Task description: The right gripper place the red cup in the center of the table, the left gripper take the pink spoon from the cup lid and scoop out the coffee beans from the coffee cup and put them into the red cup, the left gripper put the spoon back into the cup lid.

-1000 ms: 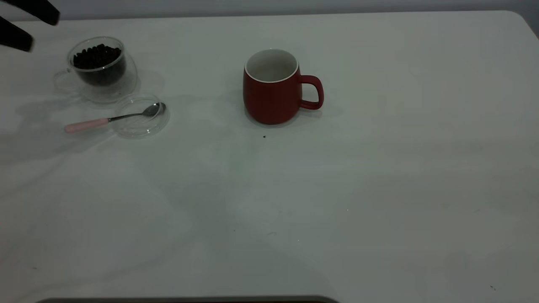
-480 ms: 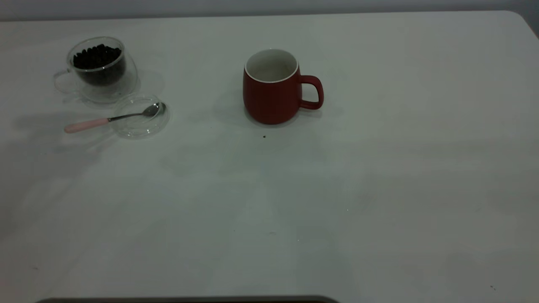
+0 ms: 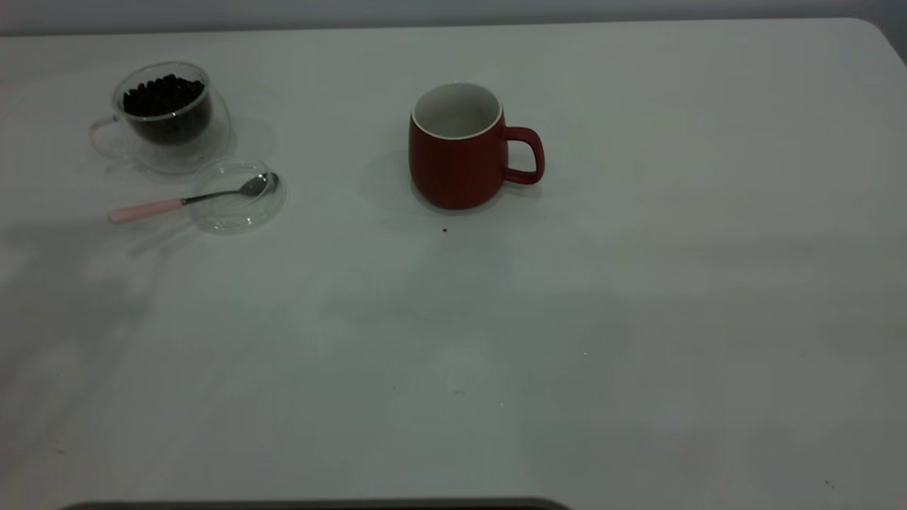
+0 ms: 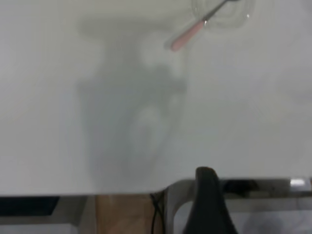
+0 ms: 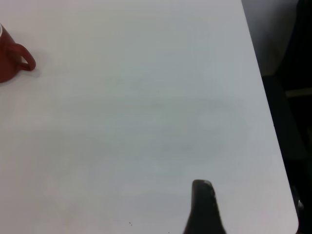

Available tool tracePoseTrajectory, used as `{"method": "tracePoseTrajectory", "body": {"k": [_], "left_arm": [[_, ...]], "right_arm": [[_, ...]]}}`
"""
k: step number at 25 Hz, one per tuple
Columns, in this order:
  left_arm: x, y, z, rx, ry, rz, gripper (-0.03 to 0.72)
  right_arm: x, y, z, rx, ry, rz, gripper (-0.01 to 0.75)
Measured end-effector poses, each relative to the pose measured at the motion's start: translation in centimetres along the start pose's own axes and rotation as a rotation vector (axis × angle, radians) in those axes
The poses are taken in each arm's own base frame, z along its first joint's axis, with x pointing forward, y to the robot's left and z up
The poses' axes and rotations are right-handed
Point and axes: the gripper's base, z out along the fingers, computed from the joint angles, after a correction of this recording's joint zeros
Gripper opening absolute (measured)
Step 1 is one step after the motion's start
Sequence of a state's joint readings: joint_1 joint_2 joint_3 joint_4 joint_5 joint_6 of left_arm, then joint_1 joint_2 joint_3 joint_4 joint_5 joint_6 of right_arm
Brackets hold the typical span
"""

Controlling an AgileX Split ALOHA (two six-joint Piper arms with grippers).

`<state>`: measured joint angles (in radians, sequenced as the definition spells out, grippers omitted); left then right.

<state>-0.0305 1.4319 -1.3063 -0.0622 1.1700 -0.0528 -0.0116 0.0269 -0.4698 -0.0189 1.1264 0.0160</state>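
Red cup [image 3: 459,149] stood upright near the middle of the table [image 3: 638,297], a bit toward the far edge. Rounded dark-red matte body, white inside, loop handle pointing to 3 o'clock in the exterior view. No beans could be made out inside it from this angle. A tiny dark speck [image 3: 444,229] lay on the table just off its base at 6 o'clock.

Coffee cup [image 3: 170,117] sat well apart from it, out at 9 o'clock near the far left corner: clear double-walled glass, clear handle at its 9 o'clock, dark coffee beans [image 3: 163,95] heaped to near the rim. Cup lid [image 3: 237,195] lay flat just beside it at 5 o'clock, clear with a raised rim.

Pink spoon [image 3: 191,198] rested with its shiny metal bowl in the lid at 2 o'clock, pale pink handle sticking out over the lid's rim onto the table toward 9 o'clock.

Neither arm showed in the exterior view. Left gripper [image 4: 208,204]: one black finger visible past the table's edge, with the spoon handle far off. Right gripper [image 5: 204,207]: one black finger over bare tabletop near a corner, red cup well away. Finger spread: cannot tell for either; nothing seen held.
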Motion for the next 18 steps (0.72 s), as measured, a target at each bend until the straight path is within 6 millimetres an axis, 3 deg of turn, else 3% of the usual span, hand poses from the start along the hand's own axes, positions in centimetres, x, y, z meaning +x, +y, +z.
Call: {"method": "tracePoseTrajectory", "body": {"k": [5, 13, 18], "left_arm": [[6.1, 0.4, 0.0, -0.002, 0.026, 0.007, 0.589], [13.0, 1.1, -2.3, -0.038, -0.111, 0.026, 0.588], [18.1, 1.6, -1.8, -0.042, -0.185, 0.045, 0.588]], "right_arm": [[0.0, 0.0, 0.0, 0.000, 0.000, 0.000, 0.586], [0.0, 0.0, 0.0, 0.000, 0.000, 0.000, 0.586], [0.0, 0.0, 0.0, 0.000, 0.000, 0.000, 0.586]]}}
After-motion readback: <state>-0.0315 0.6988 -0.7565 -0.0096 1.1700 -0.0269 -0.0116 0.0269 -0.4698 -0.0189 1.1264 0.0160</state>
